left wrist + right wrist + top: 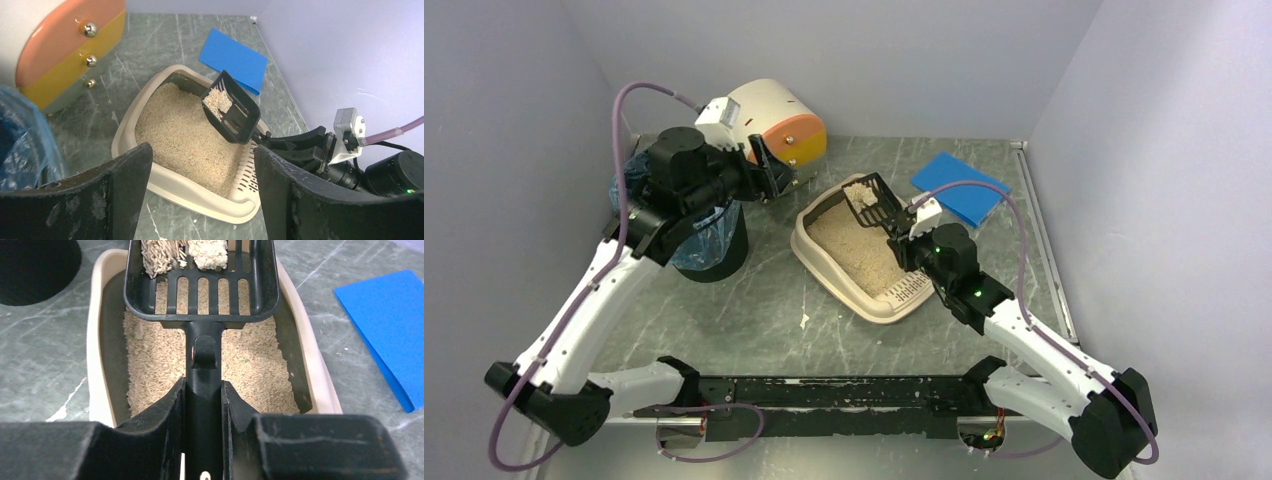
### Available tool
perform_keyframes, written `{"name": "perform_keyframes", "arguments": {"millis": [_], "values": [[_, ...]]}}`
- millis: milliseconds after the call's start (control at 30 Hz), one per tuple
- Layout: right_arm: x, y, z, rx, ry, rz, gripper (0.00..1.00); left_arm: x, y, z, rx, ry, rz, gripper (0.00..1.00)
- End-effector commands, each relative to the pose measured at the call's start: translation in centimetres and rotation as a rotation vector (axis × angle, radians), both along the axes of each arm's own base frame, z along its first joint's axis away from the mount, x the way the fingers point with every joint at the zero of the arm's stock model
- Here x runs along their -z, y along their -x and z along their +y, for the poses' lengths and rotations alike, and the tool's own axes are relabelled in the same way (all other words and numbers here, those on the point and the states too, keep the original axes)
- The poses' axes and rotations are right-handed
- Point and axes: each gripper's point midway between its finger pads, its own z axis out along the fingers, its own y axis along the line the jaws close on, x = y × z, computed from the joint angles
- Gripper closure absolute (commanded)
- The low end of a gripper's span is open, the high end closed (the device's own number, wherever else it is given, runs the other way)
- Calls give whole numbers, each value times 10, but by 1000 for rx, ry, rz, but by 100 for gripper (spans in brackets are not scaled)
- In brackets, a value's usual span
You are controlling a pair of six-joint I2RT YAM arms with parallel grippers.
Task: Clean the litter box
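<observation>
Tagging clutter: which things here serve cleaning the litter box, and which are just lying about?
In use: shallow beige plastic litter box with tan litter; black slotted plastic scoop carrying clumps, gripped by the right end effector; black round bin with blue liner.
Lying about: white cylindrical drawer unit; flat blue rectangular pad.

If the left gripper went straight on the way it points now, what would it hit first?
The left gripper would most likely pass over the litter box and first meet the raised scoop or the wall beyond; depth is unclear.
</observation>
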Motion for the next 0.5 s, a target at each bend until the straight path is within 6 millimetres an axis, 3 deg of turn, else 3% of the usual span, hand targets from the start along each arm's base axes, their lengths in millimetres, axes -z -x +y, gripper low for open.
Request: {"name": "perform_keyframes", "arguments": {"millis": [0, 133, 167, 300, 467], "values": [[-28, 0, 10, -24, -120, -36, 100, -7, 11, 21, -57, -31, -38, 19], [-25, 3, 13, -33, -157, -15, 100, -3, 22, 33, -84, -48, -35, 14], [-25, 6, 17, -53, -168, -7, 100, -2, 24, 36, -92, -54, -33, 3], [-24, 9, 24, -94, -185, 16, 100, -1, 34, 46, -111, -68, -39, 1], [9, -4, 0, -34, 79, 48, 100, -5, 44, 52, -111, -67, -56, 1]]}}
